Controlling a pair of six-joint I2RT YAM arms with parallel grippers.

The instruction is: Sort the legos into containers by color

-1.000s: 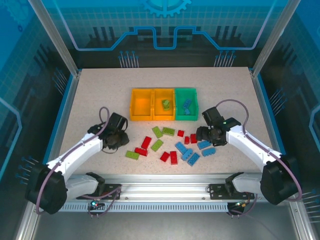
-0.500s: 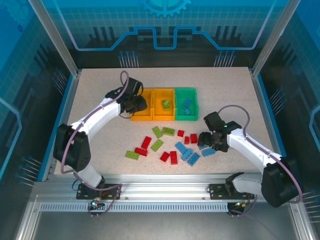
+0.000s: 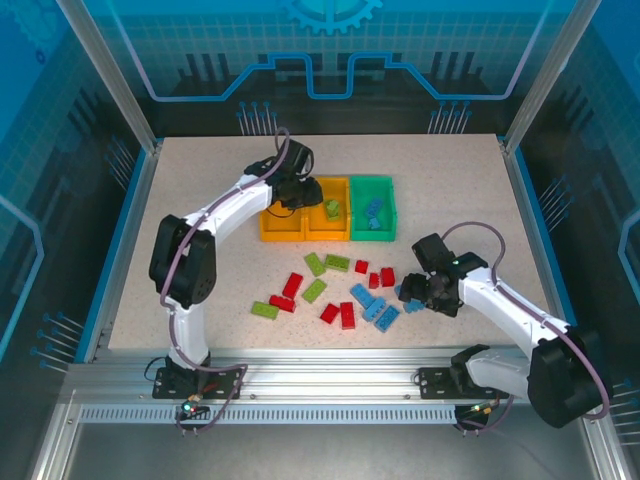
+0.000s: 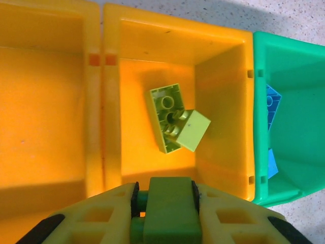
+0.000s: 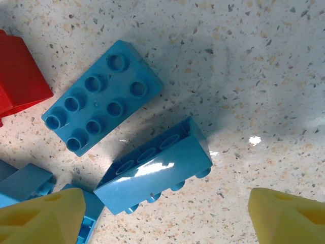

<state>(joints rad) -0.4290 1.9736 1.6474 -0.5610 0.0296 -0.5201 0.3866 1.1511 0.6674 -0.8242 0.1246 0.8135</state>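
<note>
Pinching a lime green brick tight in the left gripper, right above the middle orange bin. Down inside that bin, two lime green bricks, one leaning on the other. On one side of it, a green bin with blue bricks inside. On the other side, a second orange bin, likely meant for red.

Hanging low over the table with the right gripper, fingers spread wide, nothing held. Between those fingers, a tipped blue brick lying on its side. Just beside it, a flat blue brick with bumps up, and a red brick near that.

From above, plenty of loose legos in red, green and blue, scattered on the table between the bins and the arms.

About the bricks: small, hard and probably very light. Smooth and shiny on the flat sides, so likely a bit slippery and easy to flick away. Not easy to break. Best to grab across the short way, on the two long flat sides, near the middle. Better not on the bumps or a corner. For the tipped one, squeeze slowly and straight, or risk a spin out of the fingers.
</note>
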